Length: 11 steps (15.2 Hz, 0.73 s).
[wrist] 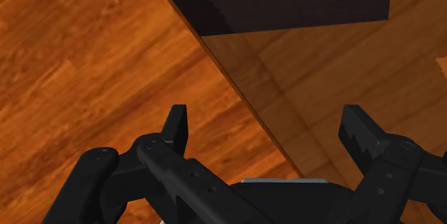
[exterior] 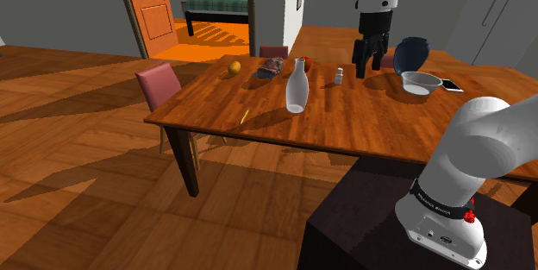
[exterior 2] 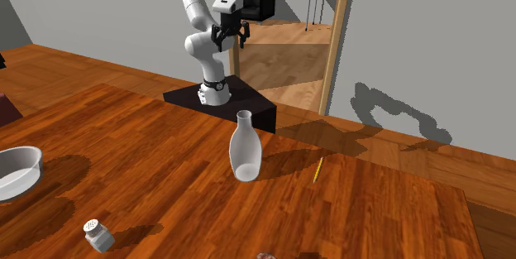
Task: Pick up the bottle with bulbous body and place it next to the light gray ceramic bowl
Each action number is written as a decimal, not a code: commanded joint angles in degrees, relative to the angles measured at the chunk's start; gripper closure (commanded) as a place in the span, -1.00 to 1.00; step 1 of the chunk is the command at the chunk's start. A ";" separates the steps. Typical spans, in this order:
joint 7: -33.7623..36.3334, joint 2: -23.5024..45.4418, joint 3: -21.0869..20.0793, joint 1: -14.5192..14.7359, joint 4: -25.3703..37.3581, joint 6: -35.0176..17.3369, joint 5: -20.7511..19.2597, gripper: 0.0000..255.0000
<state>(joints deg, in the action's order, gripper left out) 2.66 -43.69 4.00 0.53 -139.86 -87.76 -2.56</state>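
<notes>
Hanging above the table (wrist: 86, 58), the spread claw (wrist: 265, 119) points downward.

The only lettering I can find is a line of small white print on the black band (exterior: 441, 199) round the arm's (exterior: 487, 135) lowest joint, down by the stand (exterior: 362, 221) and well away from the fingers (wrist: 175, 126). It is too small for me to read with certainty. In the second exterior view the same band carries white marks I cannot make out either. I can read nothing on the bench (exterior: 362, 126) below the fingers.
</notes>
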 commanded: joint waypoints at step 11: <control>-6.86 22.72 4.85 -0.08 13.94 -9.06 -1.97 -1.00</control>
<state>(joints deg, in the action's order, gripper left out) -3.27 -23.47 8.28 0.51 -127.83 -96.17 -4.42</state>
